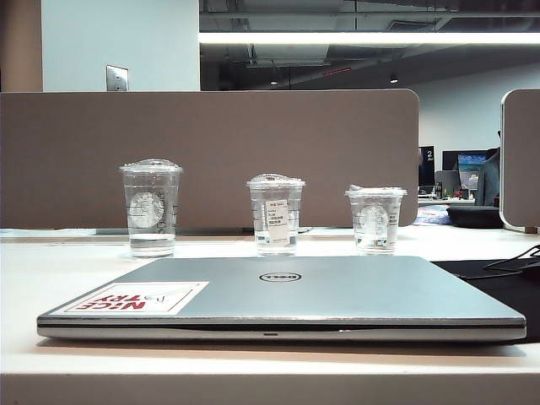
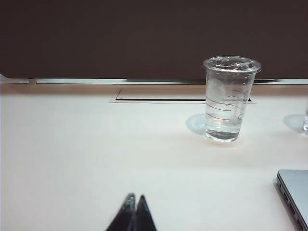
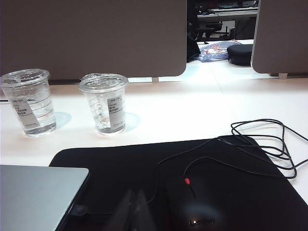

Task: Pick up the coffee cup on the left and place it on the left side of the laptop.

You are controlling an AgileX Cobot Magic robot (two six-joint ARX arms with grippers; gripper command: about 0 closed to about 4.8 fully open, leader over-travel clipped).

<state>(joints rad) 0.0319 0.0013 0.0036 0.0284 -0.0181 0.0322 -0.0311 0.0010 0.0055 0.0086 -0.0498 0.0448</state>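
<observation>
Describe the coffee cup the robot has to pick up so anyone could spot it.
Behind the closed silver laptop stand three clear lidded cups. The coffee cup is the leftmost and tallest, with a round whitish logo, unlike the white-labelled middle cup and the squat right cup.

I'm at an office desk [image 1: 51,261]: grey partition panels [image 1: 211,152] at my twelve o'clock, monitors [image 1: 471,160] on distant desks at two, a closed laptop [image 1: 337,291] and wired mouse [image 3: 195,211] before me.

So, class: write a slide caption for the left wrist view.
Shut left end effector low over the white table, the lidded coffee cup ahead.
</observation>
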